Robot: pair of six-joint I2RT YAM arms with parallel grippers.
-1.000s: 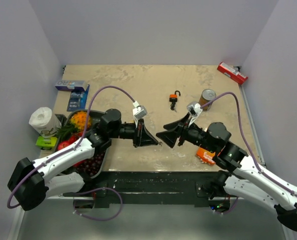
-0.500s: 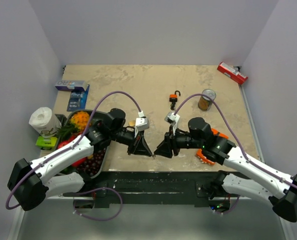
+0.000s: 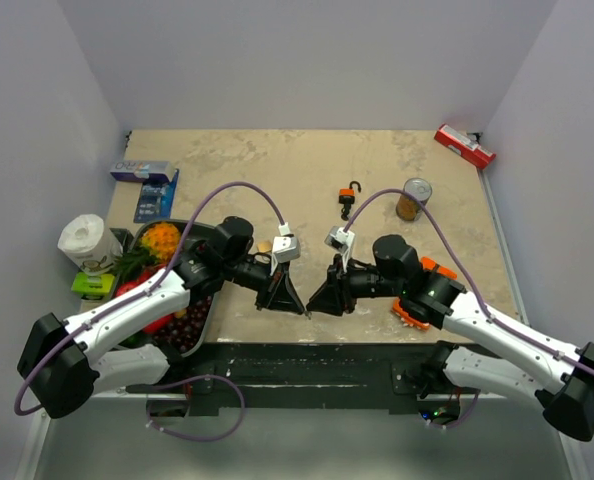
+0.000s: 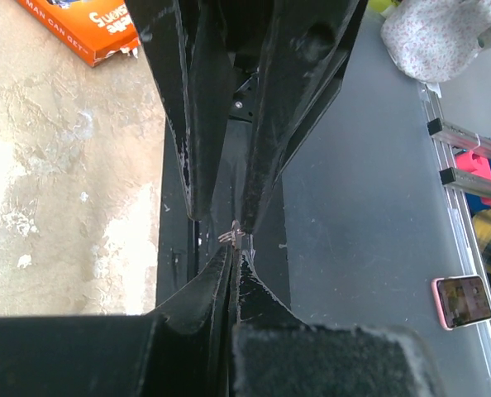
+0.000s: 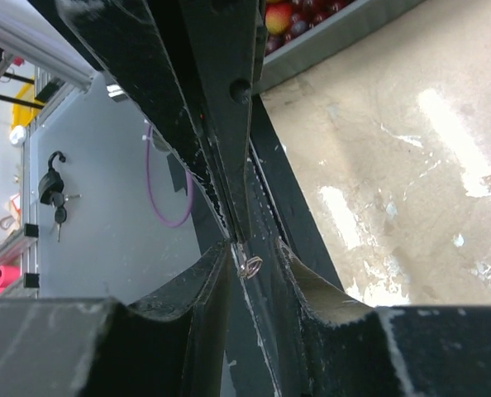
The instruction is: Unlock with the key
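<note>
Right now our left fingers (image 4: 200, 289) are pressed together on a tiny metal loop (image 4: 231, 236). Our right fingers (image 5: 197, 283) stand a little spread, one tip on either side of that loop. The two arms meet tip to tip at the near edge of the worktop (image 3: 277, 170). The loop is too small for us to be sure what it belongs to.

Farther out, well apart from both arms, the orange padlock (image 3: 350, 189) lies toward the back of the worktop. The small metal piece in our left fingers looks to us like the key (image 3: 345, 210). A can (image 3: 413, 199) stands near the padlock on the right.

As we judge it, little of the job is done. The key does not appear to be in the lock, and the shackle is too small to read as open or closed. Seating the key's blade and turning it are both ahead of us.
</note>
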